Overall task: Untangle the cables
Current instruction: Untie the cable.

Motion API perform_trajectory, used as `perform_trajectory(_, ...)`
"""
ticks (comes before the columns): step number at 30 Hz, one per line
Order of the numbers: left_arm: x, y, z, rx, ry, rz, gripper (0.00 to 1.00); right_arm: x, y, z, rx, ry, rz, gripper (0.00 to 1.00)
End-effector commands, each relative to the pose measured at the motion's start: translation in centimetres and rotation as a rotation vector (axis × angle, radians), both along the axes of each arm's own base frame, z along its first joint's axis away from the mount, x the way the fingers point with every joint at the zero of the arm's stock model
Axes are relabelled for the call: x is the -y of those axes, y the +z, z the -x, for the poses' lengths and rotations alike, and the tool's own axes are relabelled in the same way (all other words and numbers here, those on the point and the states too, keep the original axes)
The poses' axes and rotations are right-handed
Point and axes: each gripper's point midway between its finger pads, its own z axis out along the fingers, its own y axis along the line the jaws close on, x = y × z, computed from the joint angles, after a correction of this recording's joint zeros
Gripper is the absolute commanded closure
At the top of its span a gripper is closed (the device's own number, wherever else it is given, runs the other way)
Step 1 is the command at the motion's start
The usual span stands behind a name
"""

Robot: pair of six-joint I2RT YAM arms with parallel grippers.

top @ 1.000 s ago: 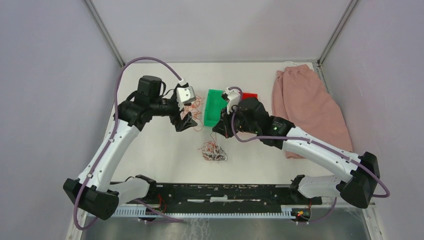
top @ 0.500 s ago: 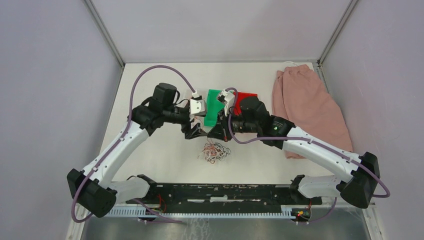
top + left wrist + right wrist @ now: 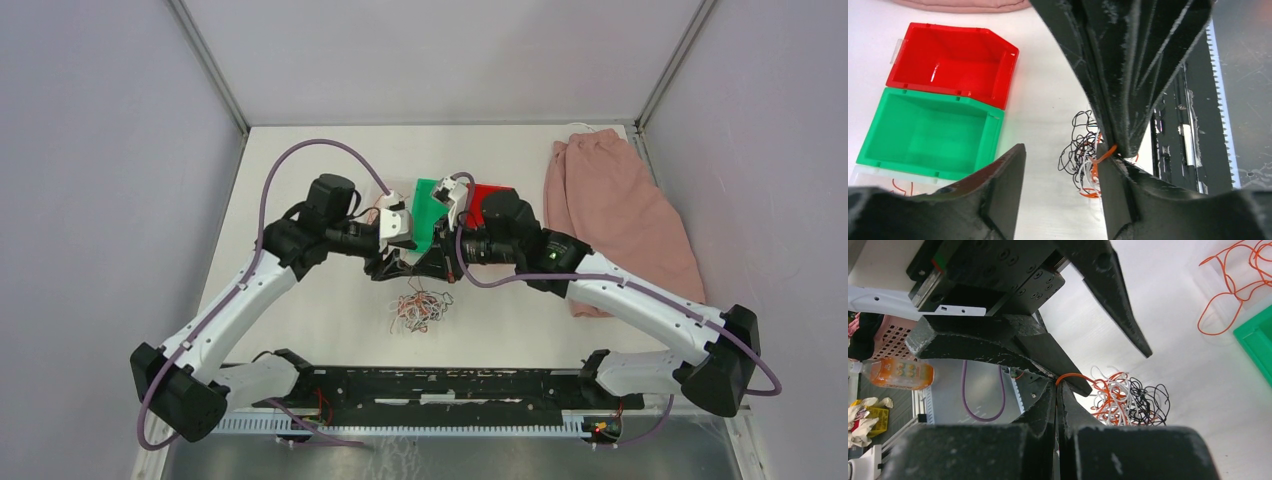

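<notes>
Flat white table (image 3: 300, 330): carries the clump of thin, curly orange-red, black and white cables (image 3: 418, 308), centre front, below both grippers. Right gripper (image 3: 1057, 382): fully closed, pinching one orange-red strand (image 3: 1070, 375). Left gripper (image 3: 1065, 160): jaws apart beside that strand.

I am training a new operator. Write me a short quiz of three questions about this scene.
1. True or false: the right hand is shut on an orange strand of the clump of thin, curly orange, black and white cables.
2. The open plastic bin nearer the pink cloth is: A red, B green, C blue?
3. Fill in: the fingers of the left hand stand ____.
Key: 1 true; 2 A; 3 apart.
</notes>
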Motion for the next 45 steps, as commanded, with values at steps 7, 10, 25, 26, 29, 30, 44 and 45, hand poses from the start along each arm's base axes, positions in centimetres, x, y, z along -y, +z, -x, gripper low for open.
perform_trajectory(7,0.7,1.1,2.2,-0.048,-0.026,0.083,0.57,-0.5,5.4,0.0,0.090,0.005,-0.147,1.00)
perform_trajectory(10,1.0,1.3,1.1,-0.061,0.060,0.126,0.76,-0.4,5.4,0.1,0.087,0.001,-0.150,1.00)
perform_trajectory(25,0.3,3.9,-0.5,0.078,0.183,0.210,0.97,4.1,1.8,-3.1,0.031,-0.216,-0.122,0.33)
perform_trajectory(26,0.3,4.2,-0.4,0.090,0.172,0.215,0.97,4.4,1.2,-3.5,0.020,-0.236,-0.116,0.32)
perform_trajectory(29,0.4,4.7,-0.2,0.112,0.152,0.221,0.97,4.5,-0.5,-4.5,0.002,-0.264,-0.080,0.29)
perform_trajectory(30,0.4,4.8,-0.3,0.119,0.150,0.223,0.97,4.2,-0.8,-4.5,-0.003,-0.253,-0.076,0.28)
perform_trajectory(44,1.1,6.1,-0.3,0.142,0.116,0.237,0.97,0.4,-2.8,-3.9,-0.110,-0.105,-0.126,0.20)
perform_trajectory(45,1.2,6.2,-0.2,0.142,0.113,0.238,0.97,0.2,-2.9,-4.0,-0.115,-0.102,-0.127,0.20)
